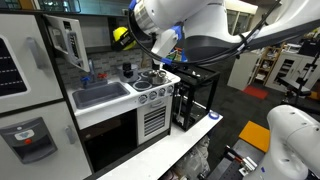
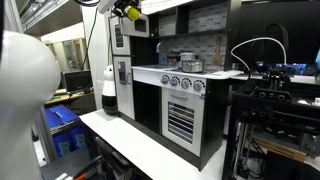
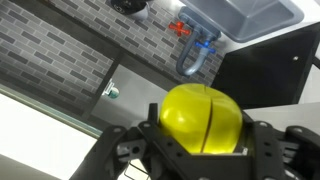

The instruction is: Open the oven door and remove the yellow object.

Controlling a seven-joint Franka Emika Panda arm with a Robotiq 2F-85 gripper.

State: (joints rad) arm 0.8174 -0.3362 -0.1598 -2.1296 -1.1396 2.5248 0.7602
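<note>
My gripper is shut on the yellow object, a smooth bright yellow ball with a seam down its middle. In both exterior views the gripper holds the ball high up, level with the white toy oven. The oven door, white-framed with a dark see-through window, stands swung open to the left of the ball. The ball is outside the oven, apart from the door.
Below are the toy kitchen's grey sink with its faucet, small pots on the stove, knobs and the larger white oven door. A black rack stands beside the kitchen.
</note>
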